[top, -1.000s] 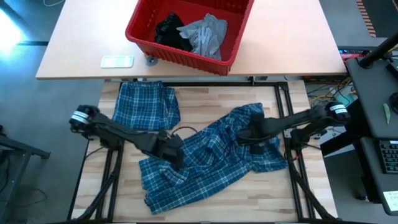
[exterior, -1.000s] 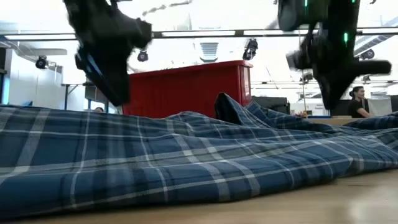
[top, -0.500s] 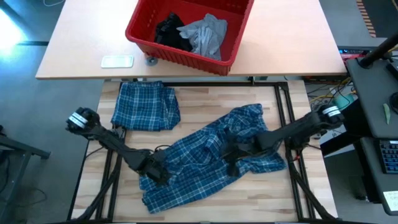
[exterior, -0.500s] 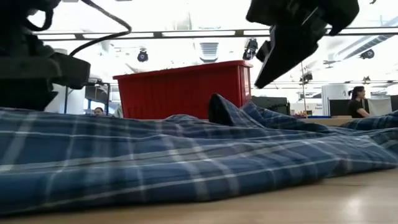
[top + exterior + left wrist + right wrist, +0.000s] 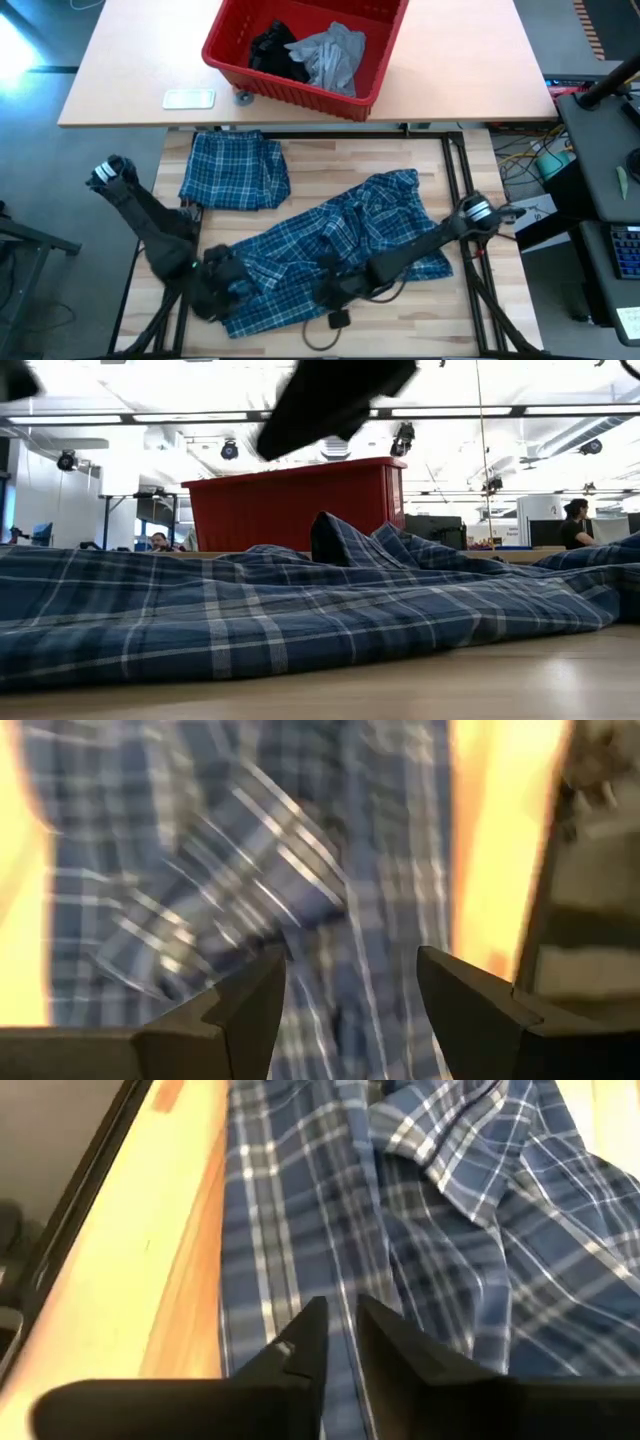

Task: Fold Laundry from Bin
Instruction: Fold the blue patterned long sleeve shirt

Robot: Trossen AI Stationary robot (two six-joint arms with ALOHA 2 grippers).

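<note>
Plaid shirt [image 5: 340, 245] lies spread on the desk [image 5: 330, 160], long axis running near-left to far-right. Your left pincer [image 5: 215, 285] sits at its near-left end, fingers apart, gripping nothing. Right pincer [image 5: 335, 290] hovers over the near hem, fingers almost together, empty. Both reach the hem; left is nearer the corner.

We saw the left wrist view blurred, the plaid shirt [image 5: 300, 870] smeared. In the low view an arm [image 5: 330, 395] was cut off at the top.
</note>
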